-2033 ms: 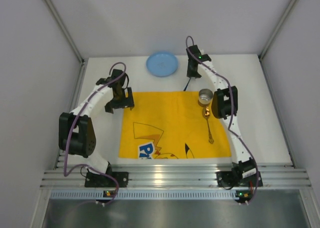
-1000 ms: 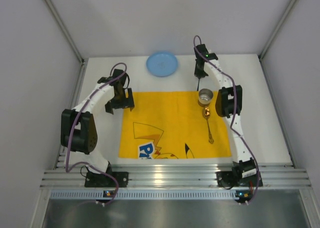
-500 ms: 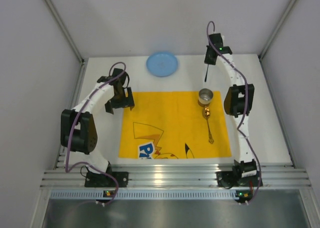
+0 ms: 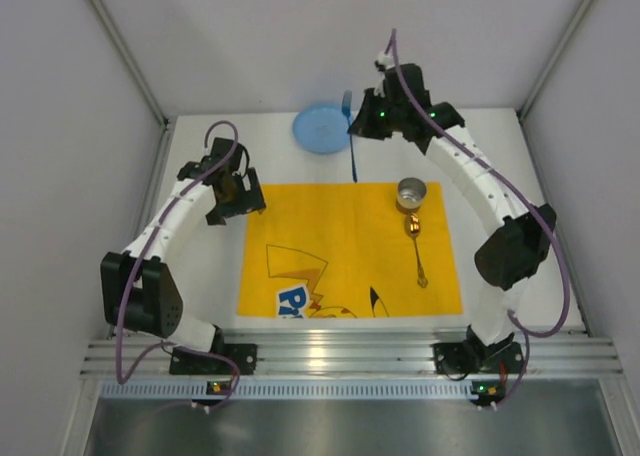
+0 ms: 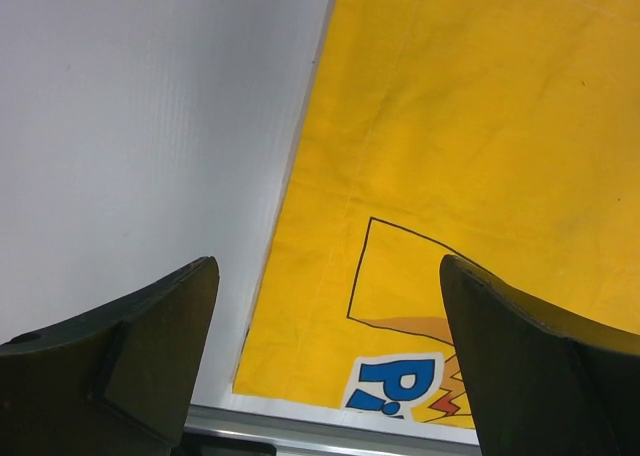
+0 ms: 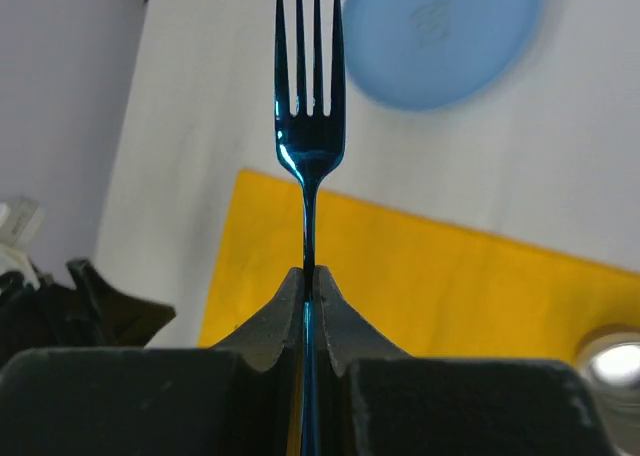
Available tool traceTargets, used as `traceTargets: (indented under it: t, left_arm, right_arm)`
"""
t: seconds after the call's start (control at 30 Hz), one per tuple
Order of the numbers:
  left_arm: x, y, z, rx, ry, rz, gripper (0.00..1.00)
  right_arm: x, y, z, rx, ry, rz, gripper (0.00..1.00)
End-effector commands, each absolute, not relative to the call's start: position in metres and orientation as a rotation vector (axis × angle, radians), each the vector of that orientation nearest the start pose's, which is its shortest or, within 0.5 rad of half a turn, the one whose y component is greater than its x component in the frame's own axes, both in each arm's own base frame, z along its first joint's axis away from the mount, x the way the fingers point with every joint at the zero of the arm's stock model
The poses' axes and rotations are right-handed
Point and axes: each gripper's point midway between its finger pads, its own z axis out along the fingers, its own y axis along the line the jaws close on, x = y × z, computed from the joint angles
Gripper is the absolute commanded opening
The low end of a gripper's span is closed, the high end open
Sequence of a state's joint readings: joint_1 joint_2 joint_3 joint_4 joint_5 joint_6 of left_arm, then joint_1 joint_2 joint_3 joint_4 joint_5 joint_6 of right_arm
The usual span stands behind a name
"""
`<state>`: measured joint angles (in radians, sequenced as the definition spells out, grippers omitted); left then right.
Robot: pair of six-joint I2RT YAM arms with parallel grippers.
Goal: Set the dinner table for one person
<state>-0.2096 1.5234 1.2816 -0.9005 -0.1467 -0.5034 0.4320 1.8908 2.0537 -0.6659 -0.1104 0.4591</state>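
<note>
My right gripper [image 4: 368, 124] is shut on a thin blue fork [image 4: 353, 161] and holds it in the air beside the blue plate [image 4: 323, 128], over the back of the white dinner table [image 4: 520, 226]. In the right wrist view the jaws [image 6: 310, 276] pinch the fork's handle, and its tines [image 6: 309, 66] point away towards the plate [image 6: 440, 36]. A yellow cartoon placemat [image 4: 340, 246] lies in the middle. A metal cup [image 4: 411, 193] and a spoon [image 4: 418, 251] sit on its right side. My left gripper [image 4: 235, 191] is open and empty above the placemat's left edge [image 5: 290, 206].
A silver rail [image 4: 350, 354] runs along the table's near edge; it also shows in the left wrist view [image 5: 300, 431]. Grey walls close in the table at the back and both sides. The left arm's dark gripper shows at the lower left of the right wrist view [image 6: 100, 306].
My right arm has swung from the back right to the left with the fork, ending beside the blue plate. My left gripper has risen slightly.
</note>
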Motion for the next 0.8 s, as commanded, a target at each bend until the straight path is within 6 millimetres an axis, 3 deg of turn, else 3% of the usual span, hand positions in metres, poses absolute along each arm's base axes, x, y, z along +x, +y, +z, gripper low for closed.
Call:
traceTargets:
  t: [0.0,0.03,0.13,0.27,0.33,0.37,0.43,0.47,0.5,0.53,0.57,0.6,0.63,0.67,0.77]
  left_arm:
    - [0.322,-0.058,0.145,-0.453,2.574,-0.038,0.98]
    - [0.319,-0.056,0.146,-0.449,2.551,-0.042,0.98]
    - [0.313,-0.055,0.146,-0.464,2.519,-0.059,0.98]
    - [0.308,-0.054,0.146,-0.499,2.466,-0.083,0.98]
    - [0.306,-0.050,0.149,-0.522,2.441,-0.075,0.98]
    - [0.304,-0.049,0.148,-0.525,2.444,-0.072,0.98]
    - [0.301,-0.047,0.154,-0.517,2.436,-0.077,0.98]
    - [0.299,-0.047,0.153,-0.511,2.439,-0.076,0.98]
    - [0.298,-0.046,0.154,-0.506,2.440,-0.072,0.98]
    - [0.295,-0.045,0.153,-0.503,2.438,-0.068,0.98]
    - [0.294,-0.045,0.153,-0.503,2.438,-0.068,0.98]
    - [0.293,-0.045,0.153,-0.503,2.436,-0.071,0.98]
    - [0.293,-0.045,0.154,-0.501,2.428,-0.070,0.98]
    - [0.293,-0.044,0.156,-0.501,2.422,-0.067,0.98]
    - [0.292,-0.041,0.163,-0.499,2.405,-0.049,0.98]
  right_arm:
    - [0.392,0.314,0.249,-0.020,2.394,0.882,0.00]
    - [0.368,0.335,0.252,-0.045,2.404,0.932,0.00]
    - [0.324,0.367,0.222,-0.031,2.506,1.015,0.00]
    - [0.288,0.394,0.181,0.262,2.650,1.152,0.00]
    - [0.274,0.411,0.171,0.332,2.685,1.185,0.00]
    - [0.267,0.428,0.175,0.362,2.681,1.245,0.00]
    - [0.261,0.447,0.161,0.386,2.725,1.249,0.00]
    - [0.259,0.456,0.159,0.400,2.740,1.259,0.00]
    - [0.257,0.472,0.170,0.368,2.723,1.298,0.00]
    - [0.259,0.481,0.156,0.375,2.747,1.274,0.00]
    - [0.264,0.490,0.165,0.368,2.723,1.283,0.00]
    - [0.261,0.498,0.160,0.351,2.738,1.264,0.00]
    - [0.262,0.502,0.142,0.353,2.771,1.217,0.00]
    - [0.261,0.504,0.139,0.337,2.785,1.190,0.00]
    - [0.261,0.497,0.105,0.340,2.835,1.047,0.00]
